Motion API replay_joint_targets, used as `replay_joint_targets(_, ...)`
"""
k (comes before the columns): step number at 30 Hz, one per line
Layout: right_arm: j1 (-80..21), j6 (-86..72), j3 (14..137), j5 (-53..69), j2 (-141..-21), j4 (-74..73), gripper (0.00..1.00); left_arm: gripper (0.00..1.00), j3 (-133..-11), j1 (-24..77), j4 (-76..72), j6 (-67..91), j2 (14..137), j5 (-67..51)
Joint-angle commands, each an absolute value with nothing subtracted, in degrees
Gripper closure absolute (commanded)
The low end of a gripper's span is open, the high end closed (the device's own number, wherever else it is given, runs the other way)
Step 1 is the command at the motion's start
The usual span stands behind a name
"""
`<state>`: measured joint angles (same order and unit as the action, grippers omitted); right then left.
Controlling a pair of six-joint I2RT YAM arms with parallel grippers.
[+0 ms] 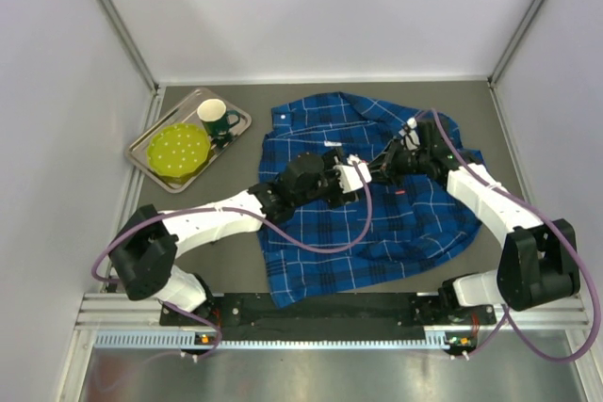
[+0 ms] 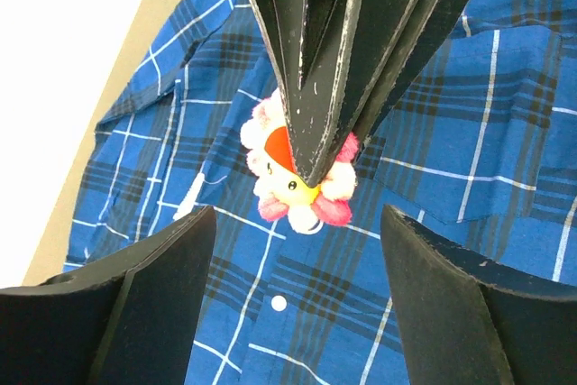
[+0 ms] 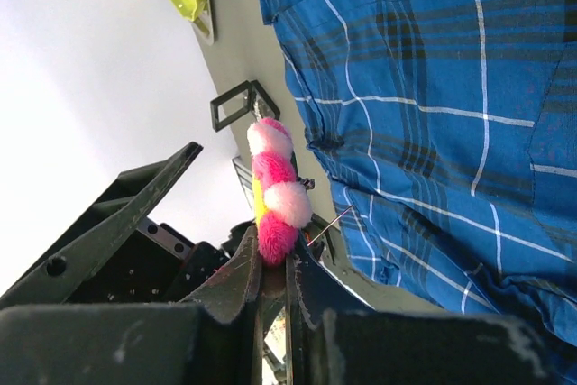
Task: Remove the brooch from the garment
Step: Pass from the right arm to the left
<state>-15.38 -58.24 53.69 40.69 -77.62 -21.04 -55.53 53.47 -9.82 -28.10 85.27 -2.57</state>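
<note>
1 tray holds mug, plate; right gripper clamps brooch; left gripper agape, empty.

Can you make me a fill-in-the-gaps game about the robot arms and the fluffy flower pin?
1. The right tool pinches the fluffy brooch, whose puffs are white and ___.
2. The left tool is ___ and holds nothing.
3. The plaid shirt is dark navy and ___.
4. On the tray stands a ___ mug.

Missing words: pink, open, blue, green.
</note>
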Motion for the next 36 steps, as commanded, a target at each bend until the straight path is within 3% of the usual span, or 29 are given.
replay_joint_targets(1, -16.2, -64.0, 56.4, 40.6, -75.9, -22.6, 1.00, 0.22, -54.8, 54.5, -16.4, -30.0, 85.9, -0.5)
replay_joint_targets(5, -16.4, -64.9, 56.2, 41.4, -75.9, -22.6, 1.00, 0.27, -55.5, 55.4, -16.5, -30.6, 87.1, -0.6)
replay_joint_targets(7, -16.5, -65.5, 56.1, 41.8, -75.7, -22.5, 1.00, 0.38, -55.6, 55.6, -17.3, -30.7, 87.4, 1.5)
replay_joint_targets(10, -16.5, -66.0, 55.8, 42.7, -75.8, -22.4, 1.00, 0.59, -55.8, 55.7, -18.0, -30.6, 87.6, 2.6)
replay_joint_targets(11, -16.5, -65.8, 55.9, 42.8, -75.8, -22.4, 1.00, 0.72, -56.0, 55.8, -18.0, -30.6, 87.6, 3.5)
replay_joint_targets(13, -16.5, -65.4, 55.9, 42.7, -75.5, -22.3, 1.00, 0.89, -55.6, 55.9, -18.8, -30.7, 87.2, 4.2)
replay_joint_targets(15, -16.5, -64.7, 56.3, 42.6, -75.3, -22.3, 0.99, 0.93, -55.5, 55.9, -18.4, -30.8, 87.0, 4.3)
replay_joint_targets(18, -16.5, -62.0, 57.5, 42.4, -75.1, -22.4, 0.85, 0.97, -55.5, 56.0, -16.3, -30.2, 86.3, 4.1)
replay_joint_targets(19, -16.5, -60.0, 57.8, 42.3, -75.0, -22.4, 0.76, 0.98, -55.5, 56.0, -15.7, -28.9, 85.7, 4.2)
replay_joint_targets(27, -16.3, -44.1, 63.6, 38.5, -68.9, -28.7, 0.47, 1.00, -56.2, 54.2, -4.9, -15.2, 80.2, 0.6)
replay_joint_targets(29, -16.2, -36.6, 65.0, 37.8, -67.1, -32.2, 0.39, 1.00, -57.8, 52.7, -2.0, -8.4, 78.9, -5.6)
replay_joint_targets(31, -16.0, -28.3, 66.8, 37.6, -65.8, -34.8, 0.37, 1.00, -60.9, 51.5, 4.5, -1.3, 78.3, -9.5)
replay_joint_targets(36, -16.4, -12.5, 67.0, 36.5, -65.1, -35.8, 0.36, 1.00, -65.4, 42.9, 14.4, 10.4, 78.7, -34.5)
